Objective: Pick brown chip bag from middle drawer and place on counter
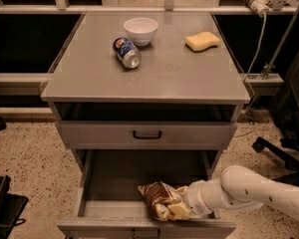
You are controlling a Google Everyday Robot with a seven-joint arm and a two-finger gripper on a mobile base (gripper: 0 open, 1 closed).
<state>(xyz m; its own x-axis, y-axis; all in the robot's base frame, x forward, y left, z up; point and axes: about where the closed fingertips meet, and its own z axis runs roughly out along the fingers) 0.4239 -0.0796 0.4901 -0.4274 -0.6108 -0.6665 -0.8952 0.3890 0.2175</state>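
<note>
The brown chip bag, dark brown and cream-yellow foil, lies at the front right of the open middle drawer. My white arm reaches in from the lower right, and the gripper sits at the bag's right end, touching it. The counter, a flat grey top, is above the drawers.
On the counter stand a white bowl, a soda can lying on its side, and a yellow sponge. A shallower drawer front with a black handle is above the open drawer. An office chair base stands at the right.
</note>
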